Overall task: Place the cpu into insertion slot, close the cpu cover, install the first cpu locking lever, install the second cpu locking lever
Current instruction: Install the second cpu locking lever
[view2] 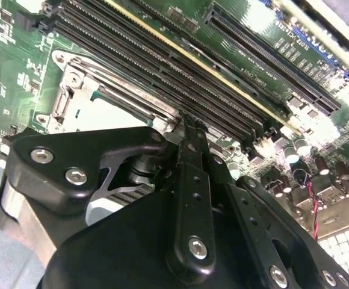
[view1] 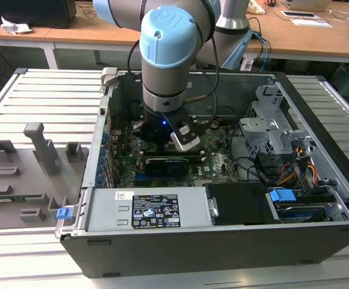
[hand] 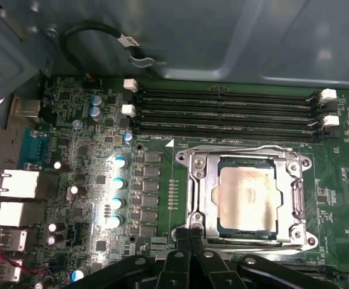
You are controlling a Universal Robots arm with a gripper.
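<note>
Exterior view: even, bright room light on the pale slatted tabletop [view1: 42, 96]; interior of the computer case [view1: 180, 241] much darker, motherboard [view1: 219, 159] in shade beneath the arm. Small blue light glows at the wrist [view1: 163, 123].

Second wrist view: strong glare across the motherboard [view2: 271, 27], far corner washed out to white. Tool [view2: 186, 129] body close to lens, dark, soft-focused.

First wrist view: light falls from the camera side; capacitors [hand: 119, 180] shine brightly. CPU [hand: 247, 195] shows a warm, mottled reflection. Metal case wall [hand: 253, 36] above is soft, bluish, dim.
</note>
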